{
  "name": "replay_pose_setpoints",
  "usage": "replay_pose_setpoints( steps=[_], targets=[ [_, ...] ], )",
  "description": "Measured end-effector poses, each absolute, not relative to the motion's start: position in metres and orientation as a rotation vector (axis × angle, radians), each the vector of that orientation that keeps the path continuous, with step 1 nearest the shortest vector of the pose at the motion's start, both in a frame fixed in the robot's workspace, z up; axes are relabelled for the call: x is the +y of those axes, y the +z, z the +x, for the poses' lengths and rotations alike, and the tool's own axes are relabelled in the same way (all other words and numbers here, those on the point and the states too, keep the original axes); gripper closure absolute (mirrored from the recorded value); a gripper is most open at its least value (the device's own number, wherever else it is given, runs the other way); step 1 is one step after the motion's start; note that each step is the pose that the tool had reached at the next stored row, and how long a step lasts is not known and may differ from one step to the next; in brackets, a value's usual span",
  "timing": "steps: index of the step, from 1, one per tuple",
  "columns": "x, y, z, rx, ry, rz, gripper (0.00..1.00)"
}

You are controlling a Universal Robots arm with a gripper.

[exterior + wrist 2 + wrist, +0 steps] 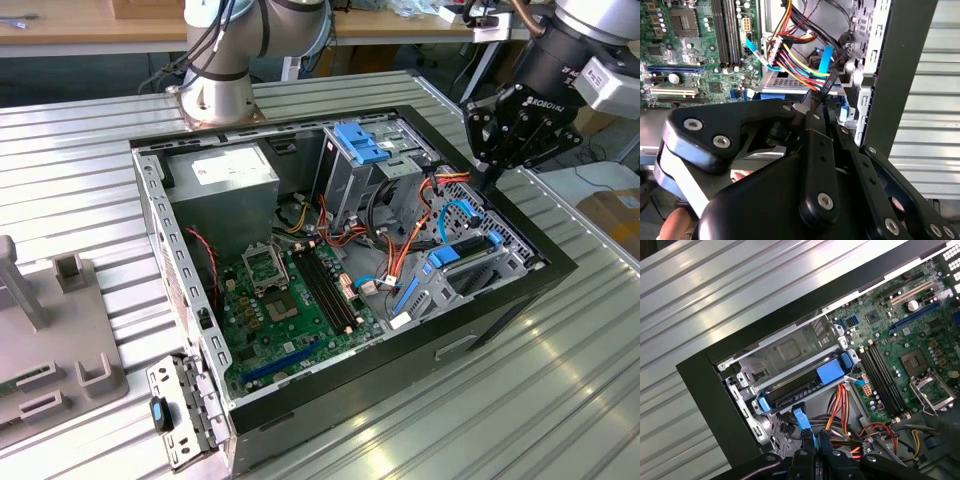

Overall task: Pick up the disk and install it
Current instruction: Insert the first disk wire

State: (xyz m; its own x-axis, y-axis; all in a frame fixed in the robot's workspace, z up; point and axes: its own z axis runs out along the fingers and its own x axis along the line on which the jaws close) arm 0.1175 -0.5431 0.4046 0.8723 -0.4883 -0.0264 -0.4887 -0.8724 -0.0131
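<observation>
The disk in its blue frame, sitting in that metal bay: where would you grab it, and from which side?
Probably by the blue frame's two end tabs, coming straight down through the case's open side. The disk stands on edge, the metal bay hems its broad sides, and cables crowd one side.

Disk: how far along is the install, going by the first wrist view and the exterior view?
Looks done: the disk, in its blue carrier, sits inside the drive bay at the case's corner. In hand: the gripper is shut on a cable's black connector beside that bay, near the cables. Left: whether it is fully seated, I cannot tell.
</observation>
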Motion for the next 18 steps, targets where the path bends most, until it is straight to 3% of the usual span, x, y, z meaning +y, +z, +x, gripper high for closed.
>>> replay_pose_setpoints(
  steps=[18],
  targets=[
    [-0.5432,0.4032,0.1150,1.392,0.026,-2.793,0.84]
  ],
)
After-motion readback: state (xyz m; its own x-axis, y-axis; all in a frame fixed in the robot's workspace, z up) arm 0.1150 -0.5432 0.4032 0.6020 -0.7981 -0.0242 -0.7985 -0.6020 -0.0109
